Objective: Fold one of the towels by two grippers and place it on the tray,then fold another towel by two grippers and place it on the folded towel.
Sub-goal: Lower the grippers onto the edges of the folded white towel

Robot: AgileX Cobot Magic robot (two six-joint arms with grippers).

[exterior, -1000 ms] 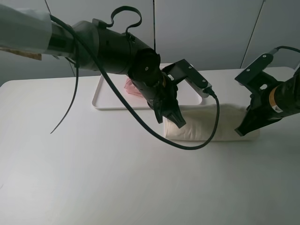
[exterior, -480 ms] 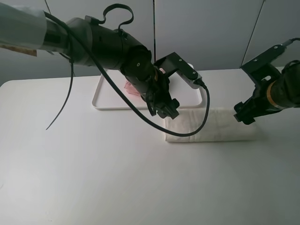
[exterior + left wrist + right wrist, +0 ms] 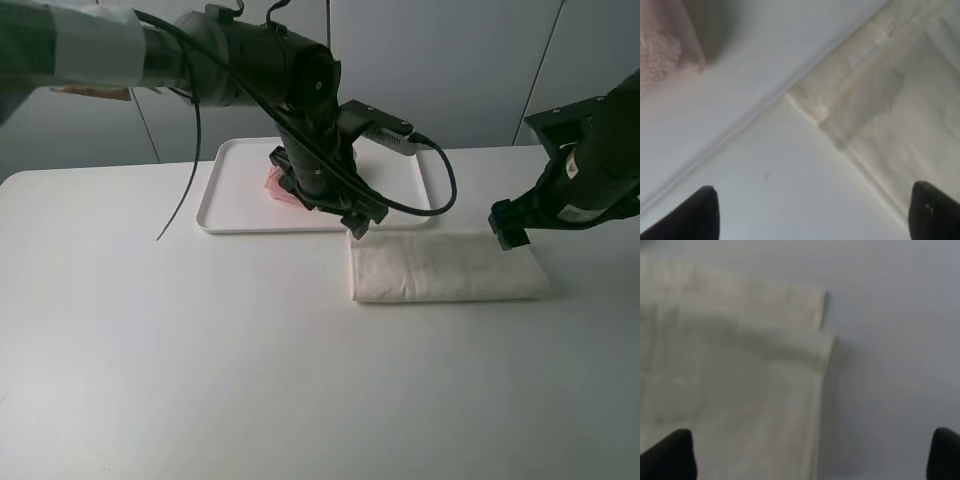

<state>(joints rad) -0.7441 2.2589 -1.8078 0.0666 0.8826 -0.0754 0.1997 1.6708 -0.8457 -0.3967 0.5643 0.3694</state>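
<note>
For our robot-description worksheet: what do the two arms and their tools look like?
Both arms are black and rounded. The left arm wears a grey wrap at its upper end, with thin black cables looping off it. The right arm carries a small yellow mark. The left tool and right tool each end in two black, tapered fingers.

White table (image 3: pixel 200 380) with a white tray (image 3: pixel 235 190) near its far edge, a folded cream-white towel (image 3: pixel 445 270) just beside it
</note>
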